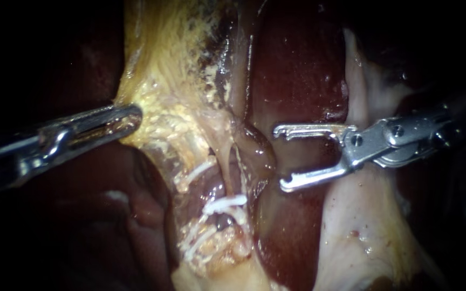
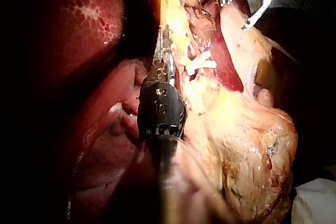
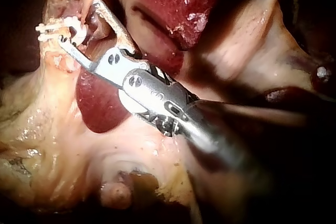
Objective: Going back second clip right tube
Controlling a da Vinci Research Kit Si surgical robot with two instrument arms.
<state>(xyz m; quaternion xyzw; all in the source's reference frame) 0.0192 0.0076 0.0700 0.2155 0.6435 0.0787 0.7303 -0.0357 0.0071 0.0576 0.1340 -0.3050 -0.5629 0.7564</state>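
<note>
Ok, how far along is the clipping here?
Done: several white clips are already placed. In hand: the right instrument stands open and empty beside them, while the left instrument grips yellow tissue. Left: probably just backing the right instrument clear.

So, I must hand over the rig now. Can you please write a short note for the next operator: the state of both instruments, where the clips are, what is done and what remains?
Left instrument: jaws shut on the yellow fatty tissue, holding it out to the side.
Right instrument: jaws wide open, nothing between them.
White clips: several sit in the middle of the field, apart from both instruments in the endoscope view.
Done: clips are in place.
Left: probably draw the right instrument back clear, with the left hold kept.
</note>
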